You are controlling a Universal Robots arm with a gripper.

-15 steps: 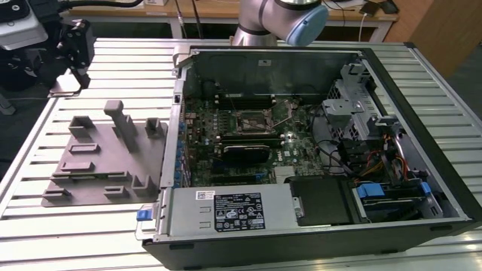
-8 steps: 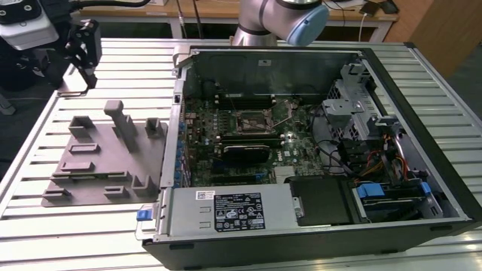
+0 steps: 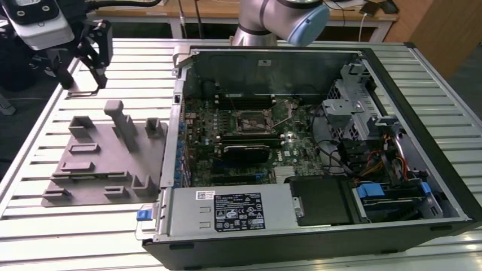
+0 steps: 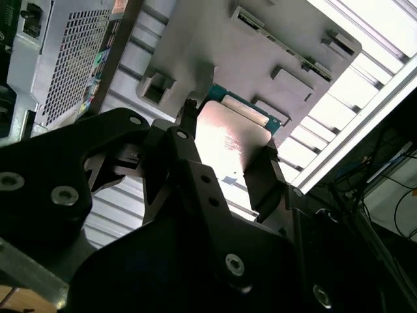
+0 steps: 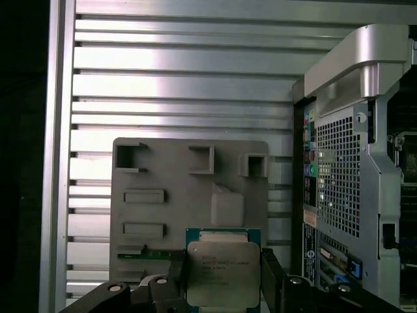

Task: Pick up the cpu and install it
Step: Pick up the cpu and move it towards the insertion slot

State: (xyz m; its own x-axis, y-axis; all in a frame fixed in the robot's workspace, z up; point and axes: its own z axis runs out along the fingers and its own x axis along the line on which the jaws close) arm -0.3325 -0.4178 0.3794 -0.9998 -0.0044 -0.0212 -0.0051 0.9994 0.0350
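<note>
The cpu, a flat square chip with a shiny metal top and a green rim, sits between my gripper's two black fingers. The gripper is shut on the cpu by two opposite edges. In the exterior view the gripper hangs above the slatted table at that view's far left, beyond the grey fixture plate. It is well apart from the open computer case. The motherboard socket lies inside the case with its metal frame raised.
The grey fixture plate with raised blocks and pockets lies on the slatted metal table beside the case. Inside the case are a black rectangular block, a power supply and drive cages. The arm's base stands behind the case.
</note>
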